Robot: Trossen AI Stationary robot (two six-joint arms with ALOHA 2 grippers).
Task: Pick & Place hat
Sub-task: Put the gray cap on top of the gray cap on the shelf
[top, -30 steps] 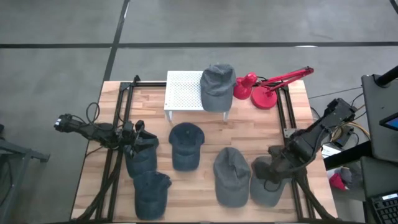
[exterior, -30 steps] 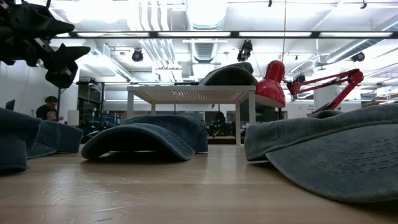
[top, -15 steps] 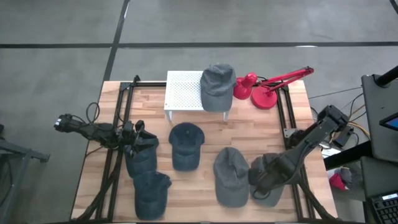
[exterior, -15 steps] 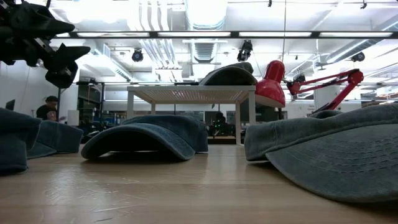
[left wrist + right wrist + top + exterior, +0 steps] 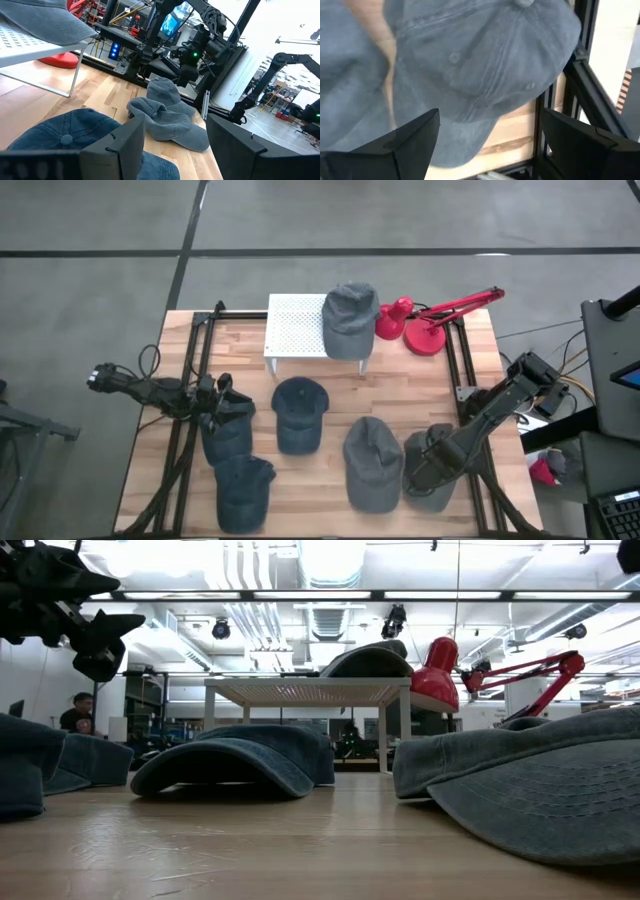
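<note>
- The right gripper [image 5: 425, 470] is hovering with its fingers spread wide over a soft grey-blue denim cap [image 5: 432, 477] at the counter's near right corner, directly beneath it; the right wrist view is showing the cap [image 5: 485, 70] filling the gap between the fingers, stitched panels and crown button visible, fingers not gripping it.
- Just beside that gripper, toward the counter's middle, a second washed denim cap [image 5: 372, 462] is lying flat on the pale wooden-plank counter [image 5: 330, 510].
- Well beyond the right gripper, a white perforated metal stand [image 5: 297, 330] is carrying another grey cap [image 5: 350, 315], which is draping over its edge next to a glossy red desk lamp [image 5: 420, 325].
- The left gripper [image 5: 212, 392] is waiting at the counter's left side, fingers apart, above a darker denim cap [image 5: 228, 430]; two more dark caps [image 5: 299, 413] [image 5: 243, 488] are lying near it.
</note>
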